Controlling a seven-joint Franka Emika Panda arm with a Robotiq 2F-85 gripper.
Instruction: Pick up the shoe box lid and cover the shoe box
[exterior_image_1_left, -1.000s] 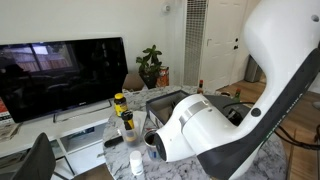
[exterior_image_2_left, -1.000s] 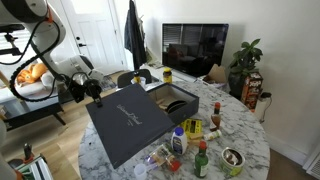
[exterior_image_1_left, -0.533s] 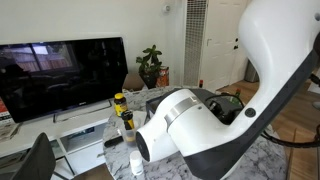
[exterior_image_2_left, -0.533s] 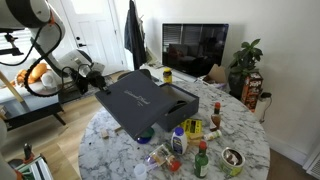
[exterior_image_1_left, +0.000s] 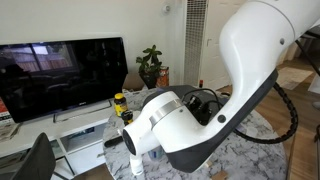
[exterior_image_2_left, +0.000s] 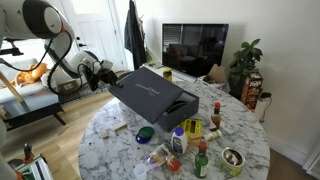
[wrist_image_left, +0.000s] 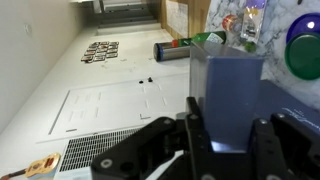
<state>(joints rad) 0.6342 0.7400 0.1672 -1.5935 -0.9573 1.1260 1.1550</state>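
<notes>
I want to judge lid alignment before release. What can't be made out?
- shoe box: in an exterior view, mostly hidden under the shoe box lid.
- box and lid: in an exterior view, blocked by the robot arm.
- gripper: small and dark in an exterior view; grip unclear there.
- wrist view: the lid's rim between the fingers hides the box.

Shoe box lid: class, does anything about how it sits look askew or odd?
Yes. The shoe box lid, held at one edge by the gripper, lies slanted over the shoe box and is not yet seated flush on it.
</notes>
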